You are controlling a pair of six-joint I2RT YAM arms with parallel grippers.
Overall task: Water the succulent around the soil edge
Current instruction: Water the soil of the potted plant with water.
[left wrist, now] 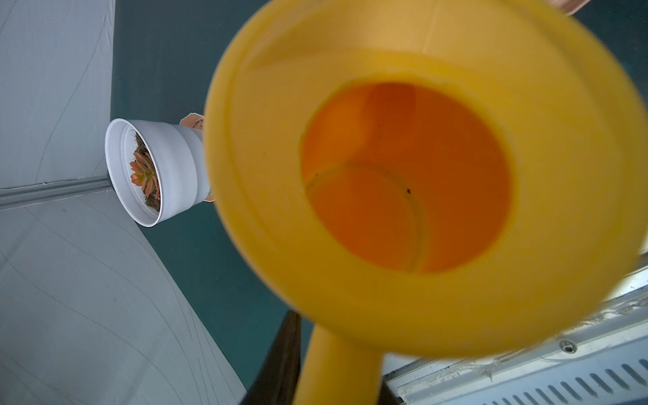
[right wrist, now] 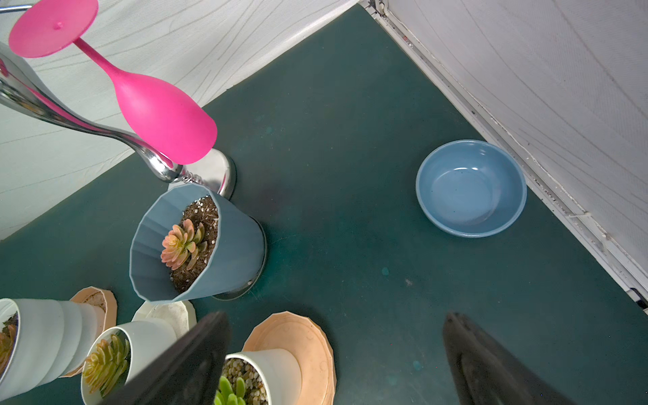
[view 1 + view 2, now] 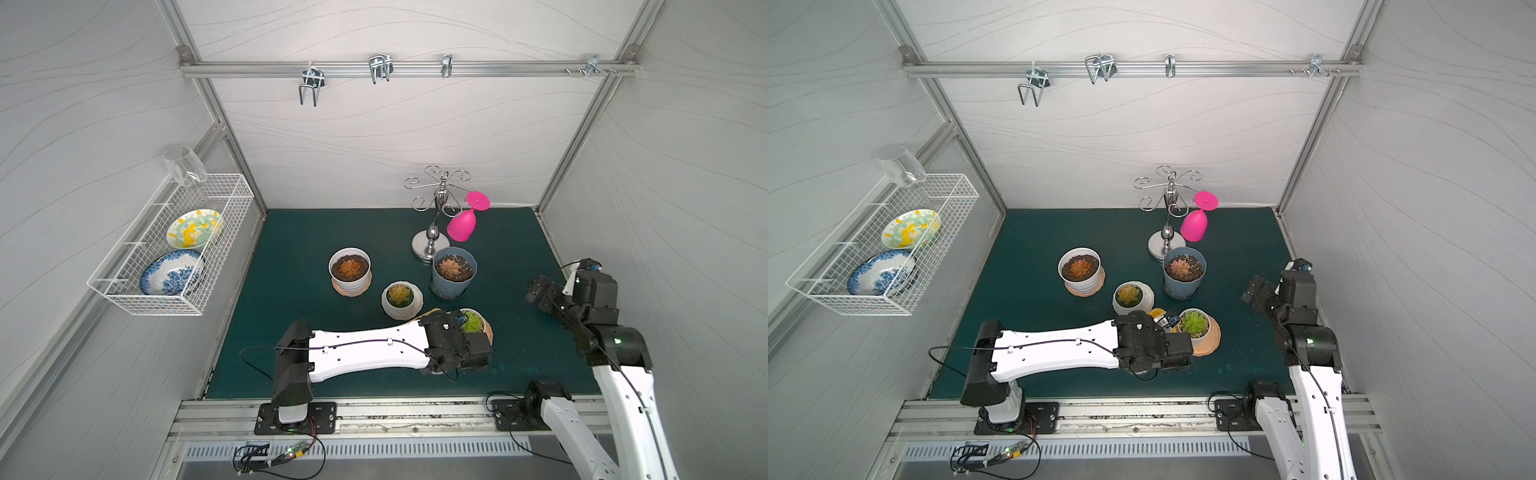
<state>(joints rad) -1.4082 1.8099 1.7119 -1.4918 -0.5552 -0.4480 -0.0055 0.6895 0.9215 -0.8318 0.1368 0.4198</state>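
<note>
Succulent [image 3: 1195, 323], green, in a white pot topped with pale gravel, standing on a peach saucer [image 3: 1212, 345] toward the front of the tabletop [image 3: 1038, 232]. Treat this as your target, judged only from where the arm has gone; three other potted succulents stand behind it and to its left.

Item: watering can [image 1: 420, 175], yellow. Your left tool [image 1: 333, 378] is clamped shut on its handle. The left wrist view looks straight into the can's mouth, where a curved line inside may be a water surface, though the blur leaves that unsure.

Item: right tool [image 2: 336, 317], jaws apart, holding nothing, parked well off to the right above the tabletop, near a blue bowl [image 2: 470, 189].

Progress, done: you have the can in hand and brought up to the pot. Left to do: the pour itself, as far as you can check. No stream shows in any view, and the gravel gives no clear sign of wetting. The circuit round the edge looks unstarted.

Position of target against tool: in a top view a sliver of the can [image 3: 1157, 312] shows just beside the pot's rim, on the side facing the left arm, between that pot and the small white pot [image 3: 1128, 294]. The spout is hidden under the wrist, so you cannot tell whether it is over the rim yet.
</note>
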